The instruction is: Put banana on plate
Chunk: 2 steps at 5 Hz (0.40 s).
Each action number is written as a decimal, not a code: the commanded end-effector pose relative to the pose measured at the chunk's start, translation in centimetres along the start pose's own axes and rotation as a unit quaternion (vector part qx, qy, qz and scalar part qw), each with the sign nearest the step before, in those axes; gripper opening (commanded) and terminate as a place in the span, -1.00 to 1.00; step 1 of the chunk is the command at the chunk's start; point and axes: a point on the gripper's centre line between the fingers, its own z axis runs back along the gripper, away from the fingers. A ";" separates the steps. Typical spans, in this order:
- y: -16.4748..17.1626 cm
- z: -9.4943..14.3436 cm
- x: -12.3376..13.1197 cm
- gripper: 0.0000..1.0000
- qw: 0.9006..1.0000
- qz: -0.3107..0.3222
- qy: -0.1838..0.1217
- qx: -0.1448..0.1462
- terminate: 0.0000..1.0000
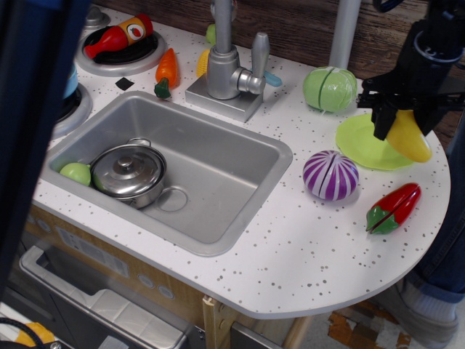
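Observation:
The glossy yellow banana [407,138] hangs from my black gripper [401,118], which is shut on its upper end. It hangs over the right part of the lime-green plate [362,144] at the far right of the counter. Whether the banana's lower tip touches the plate I cannot tell. The arm covers the plate's right rim.
A green cabbage toy [330,89] stands behind the plate. A purple striped onion toy [330,175] and a red pepper toy [394,207] lie in front of it. The sink [218,182] holds a lidded pot [129,171]. A dark blurred shape [33,109] blocks the left edge.

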 end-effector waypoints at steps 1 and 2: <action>-0.1 0.8 3.0 -1.00 0.998 -0.031 -0.039 -0.038 -1.00; -0.1 -0.3 4.0 1.00 0.996 -0.050 -0.034 -0.067 -1.00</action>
